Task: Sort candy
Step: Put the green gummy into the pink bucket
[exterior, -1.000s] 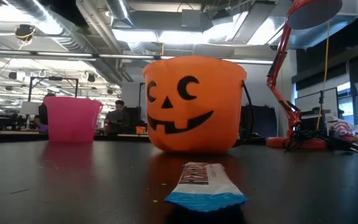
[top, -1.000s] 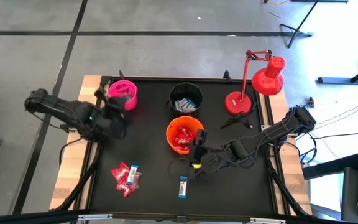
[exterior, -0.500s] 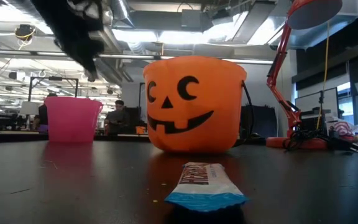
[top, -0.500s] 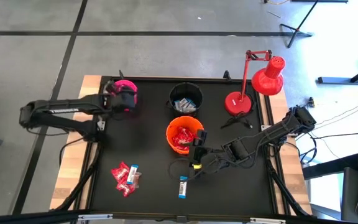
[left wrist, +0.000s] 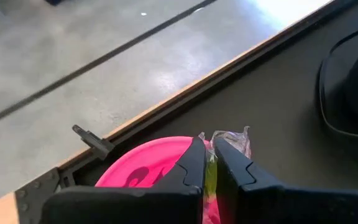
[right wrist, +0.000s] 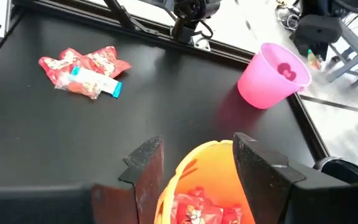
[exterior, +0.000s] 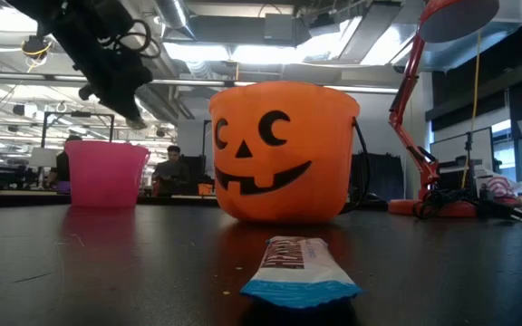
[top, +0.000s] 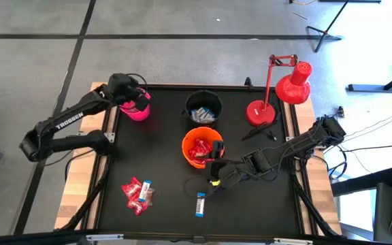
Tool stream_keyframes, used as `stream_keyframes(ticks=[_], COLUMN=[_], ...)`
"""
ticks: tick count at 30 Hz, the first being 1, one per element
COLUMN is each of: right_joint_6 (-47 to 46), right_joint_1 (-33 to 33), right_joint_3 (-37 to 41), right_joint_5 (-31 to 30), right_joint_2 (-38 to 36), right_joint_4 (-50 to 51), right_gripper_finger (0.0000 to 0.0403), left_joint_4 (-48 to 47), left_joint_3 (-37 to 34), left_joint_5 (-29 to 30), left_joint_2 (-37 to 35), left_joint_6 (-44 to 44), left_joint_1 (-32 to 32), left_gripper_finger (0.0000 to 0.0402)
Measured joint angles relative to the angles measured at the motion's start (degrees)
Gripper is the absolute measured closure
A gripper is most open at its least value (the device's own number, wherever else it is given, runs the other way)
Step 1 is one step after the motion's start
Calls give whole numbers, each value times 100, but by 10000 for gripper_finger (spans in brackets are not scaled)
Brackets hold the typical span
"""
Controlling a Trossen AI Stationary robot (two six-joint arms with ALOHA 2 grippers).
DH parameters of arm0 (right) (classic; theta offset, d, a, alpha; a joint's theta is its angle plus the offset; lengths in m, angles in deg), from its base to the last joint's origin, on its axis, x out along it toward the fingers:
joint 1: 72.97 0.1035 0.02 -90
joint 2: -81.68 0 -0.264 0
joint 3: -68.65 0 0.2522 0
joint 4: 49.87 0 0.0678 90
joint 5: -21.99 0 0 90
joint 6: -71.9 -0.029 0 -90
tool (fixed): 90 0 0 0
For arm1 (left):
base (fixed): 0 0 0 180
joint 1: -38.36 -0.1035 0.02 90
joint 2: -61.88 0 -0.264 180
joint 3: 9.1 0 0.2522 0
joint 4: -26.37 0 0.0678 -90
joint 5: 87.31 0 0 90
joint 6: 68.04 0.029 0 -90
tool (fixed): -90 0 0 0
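Observation:
My left gripper (top: 132,96) hangs over the pink bucket (top: 139,107) at the table's far left, shut on a small candy (left wrist: 231,139) in a clear crinkled wrapper. In the low view the left gripper (exterior: 123,96) is above the pink bucket's rim (exterior: 107,147). My right gripper (top: 214,171) is open, raised above the orange pumpkin bucket (top: 201,147), which holds red packets. A pile of red packets with a blue bar (top: 137,193) lies on the near left of the table. One blue-and-white bar (top: 200,204) lies alone near the front edge. My left gripper pinches the small candy between its two fingers (left wrist: 194,163). A yellowish part sits in the gap, and the clear wrapper end (left wrist: 235,137) sticks out past the fingertips. The candy is lifted clear, above the pink bucket (left wrist: 146,163).
A black bucket (top: 203,107) with blue-and-white bars stands at the far middle. The red desk lamp (top: 278,95) stands at the far right, with cables beside its base. In the right wrist view the pink bucket (right wrist: 267,79) has a dark marking on its inner wall.
My left arm has swung from the table's left middle toward the far edge and risen, bringing its gripper over the pink bucket. In the low view it has come into sight above that bucket. My right arm has moved slightly.

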State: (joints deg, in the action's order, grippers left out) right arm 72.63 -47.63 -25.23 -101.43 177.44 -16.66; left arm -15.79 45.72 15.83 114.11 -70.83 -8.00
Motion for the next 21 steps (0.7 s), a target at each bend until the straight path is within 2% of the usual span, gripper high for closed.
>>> stream_keyframes(ticks=[7, 13, 15, 21], right_joint_6=[-285, -345, -322, -274], right_joint_1=[-266, -246, -242, -253], right_joint_3=[0, 0, 0, 0], right_joint_5=[0, 15, 27, 41], right_joint_2=[0, 0, 0, 0], right_joint_4=[-2, 11, 26, 46], right_gripper_finger=[212, 212, 212, 212], left_joint_4=[-75, -529, -614, -614], left_joint_3=[0, -11, -62, -220], left_joint_5=[-596, -704, -951, -1115], left_joint_2=[29, 29, 29, 31], left_joint_6=[323, 321, 316, 302], left_joint_1=[-379, -469, -468, -468], left_gripper_finger=[399, 399, 399, 399])
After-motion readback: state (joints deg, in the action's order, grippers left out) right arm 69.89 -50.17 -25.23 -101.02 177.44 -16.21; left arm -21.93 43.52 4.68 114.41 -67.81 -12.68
